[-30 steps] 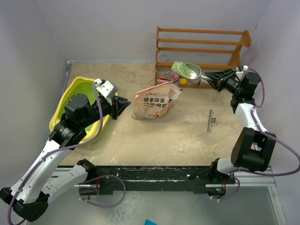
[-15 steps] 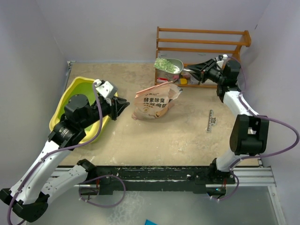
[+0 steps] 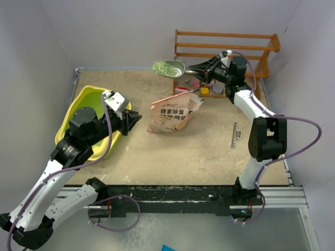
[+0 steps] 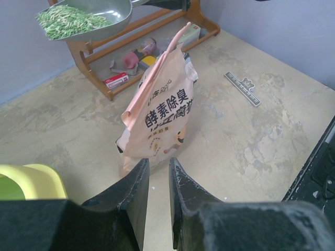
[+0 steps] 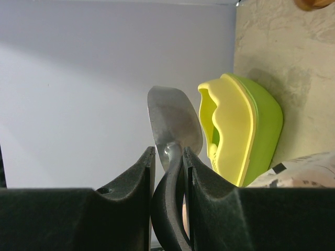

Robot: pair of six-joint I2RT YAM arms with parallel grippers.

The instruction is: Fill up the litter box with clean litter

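Surface: sandy tabletop (image 3: 209, 151).
Scoop (image 3: 168, 68): heaped with green litter (image 4: 68, 21), held up in the air near the bag (image 3: 170, 116).
Litter box (image 3: 73, 111): at far left, inside mostly hidden by the left arm.
Right gripper (image 5: 168, 157): clamped on the scoop handle, as shown by its wrist view.
Left gripper (image 4: 158, 164): narrowly parted, nothing held.

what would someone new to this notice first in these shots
The silver scoop, heaped with pale green litter, is held in mid-air by the right gripper in front of the wooden rack at the back. Next come the bright yellow litter box at the table's left edge, partly under the left arm, and the peach bag standing mid-table.
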